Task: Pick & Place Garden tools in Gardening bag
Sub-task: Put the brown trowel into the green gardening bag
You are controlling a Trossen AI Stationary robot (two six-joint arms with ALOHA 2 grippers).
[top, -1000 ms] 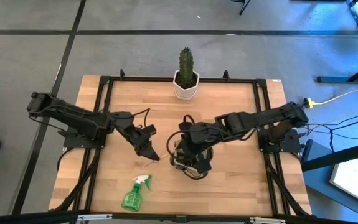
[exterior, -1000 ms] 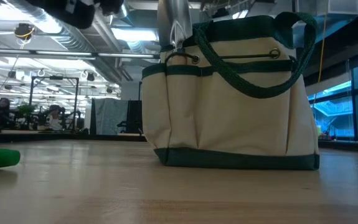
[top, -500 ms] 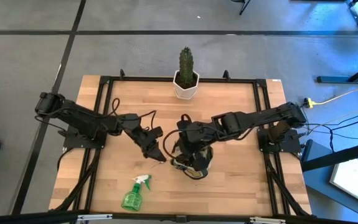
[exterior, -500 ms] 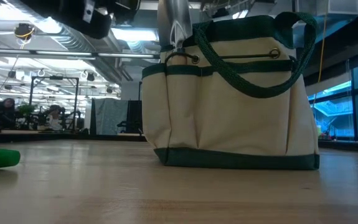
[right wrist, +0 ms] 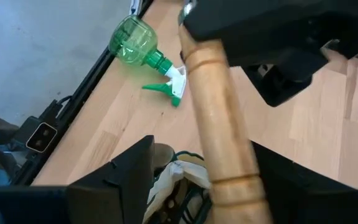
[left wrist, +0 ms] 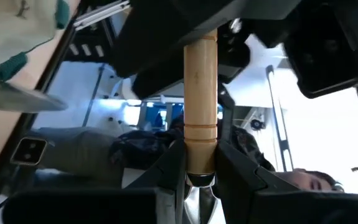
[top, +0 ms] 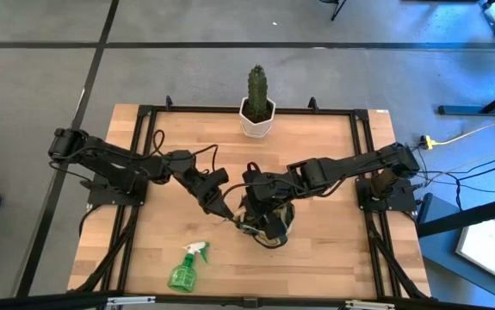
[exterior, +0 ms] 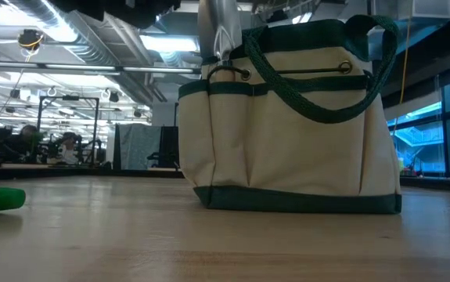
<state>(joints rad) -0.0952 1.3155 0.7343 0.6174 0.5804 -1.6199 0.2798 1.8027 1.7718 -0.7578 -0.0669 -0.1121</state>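
Tan-and-green fabric gardening bag (top: pixel 262 217) sits mid-table with a metal tool (exterior: pixel 218 27) already poking from its pocket. Left gripper (left wrist: pixel 198 177) clenches a round wooden-handled tool (left wrist: pixel 200 93) beside it; right gripper (top: pixel 269 226) hangs open above it. Translucent green spray bottle (top: pixel 186 269) remains out.

no legible text, labels or brands, as far as visible
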